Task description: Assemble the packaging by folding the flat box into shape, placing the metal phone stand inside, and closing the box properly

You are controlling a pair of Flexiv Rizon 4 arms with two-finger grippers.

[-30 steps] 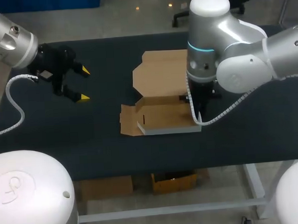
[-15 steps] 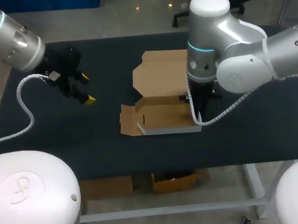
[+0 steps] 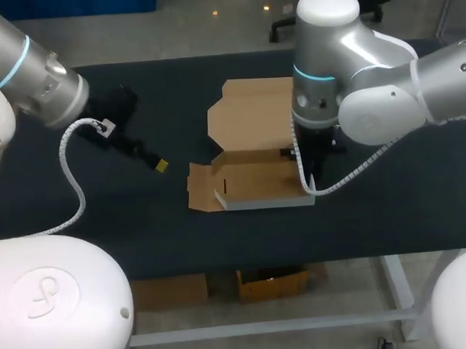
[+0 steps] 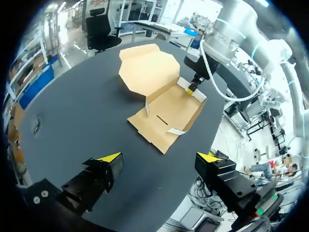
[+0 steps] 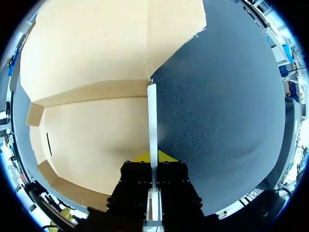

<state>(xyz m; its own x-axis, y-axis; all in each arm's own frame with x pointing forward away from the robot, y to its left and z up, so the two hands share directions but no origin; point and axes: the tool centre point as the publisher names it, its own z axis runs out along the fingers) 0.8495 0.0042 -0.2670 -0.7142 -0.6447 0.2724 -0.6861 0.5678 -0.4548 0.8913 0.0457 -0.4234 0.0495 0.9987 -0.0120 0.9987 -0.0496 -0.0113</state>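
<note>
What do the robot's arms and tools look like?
The left arm and right arm are rounded, silvery-white tubes with a light-blue ring. A curly white cable hangs from each. The left tool and right tool are black with yellow tips.

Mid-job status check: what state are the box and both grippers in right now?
cardboard box: partly folded, lid lying open and flat, nothing inside.
right gripper: shut on the box's upright side wall.
left gripper: open, empty, apart from the box.

Overhead, two wrists; common box (image 3: 249,115)
</note>
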